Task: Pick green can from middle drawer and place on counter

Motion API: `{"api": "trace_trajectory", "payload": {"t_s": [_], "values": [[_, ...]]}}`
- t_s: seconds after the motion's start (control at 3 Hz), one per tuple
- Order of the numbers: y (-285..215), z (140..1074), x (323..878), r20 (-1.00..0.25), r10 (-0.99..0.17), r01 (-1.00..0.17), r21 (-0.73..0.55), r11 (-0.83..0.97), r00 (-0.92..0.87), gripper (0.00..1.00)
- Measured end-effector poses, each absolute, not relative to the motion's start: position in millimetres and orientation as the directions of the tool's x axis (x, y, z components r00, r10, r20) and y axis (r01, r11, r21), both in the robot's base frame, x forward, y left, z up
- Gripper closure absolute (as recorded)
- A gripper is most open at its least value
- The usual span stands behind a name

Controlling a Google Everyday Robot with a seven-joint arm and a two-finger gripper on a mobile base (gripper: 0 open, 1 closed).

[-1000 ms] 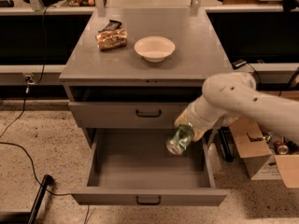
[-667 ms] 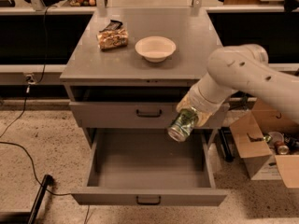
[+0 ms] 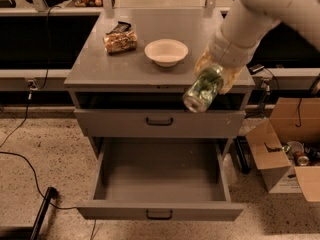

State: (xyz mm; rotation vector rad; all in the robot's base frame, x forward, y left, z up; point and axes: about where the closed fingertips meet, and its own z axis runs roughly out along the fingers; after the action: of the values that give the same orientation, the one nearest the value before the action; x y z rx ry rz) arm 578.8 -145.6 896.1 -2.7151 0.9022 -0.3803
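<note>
Counter [image 3: 100, 69] edge: claw [image 3: 214, 75], tilted green can [image 3: 202, 88]

An arm [image 3: 260, 9] of smooth, off-white casing is seen entering from the upper right corner of the frame. It is formed of thick, rounded, tube-like segments. A broad upper link is followed by a narrower cylindrical wrist section, and a faint seam is shown where the two are joined. The surfaces are matte and warmly lit. At the arm's lower end, right of the frame's centre, the gripper [image 3: 214, 78] is found. Its fingers [image 3: 232, 77] are made of a pale yellowish, slightly translucent material.
</note>
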Motion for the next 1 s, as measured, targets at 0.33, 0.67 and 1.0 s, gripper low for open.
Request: {"api": "trace_trajectory", "payload": {"t_s": [0.33, 0.67, 1.0], "values": [[-148, 912, 624, 0.14, -0.679, -0.622, -0.302, -0.722, 0.72, 1.0], [-163, 893, 679, 0.085, -0.77, -0.717, -0.313, -0.623, 0.632, 1.0], [-179, 891, 719, 0.068, -0.833, -0.764, -0.364, -0.533, 0.549, 1.0]]}}
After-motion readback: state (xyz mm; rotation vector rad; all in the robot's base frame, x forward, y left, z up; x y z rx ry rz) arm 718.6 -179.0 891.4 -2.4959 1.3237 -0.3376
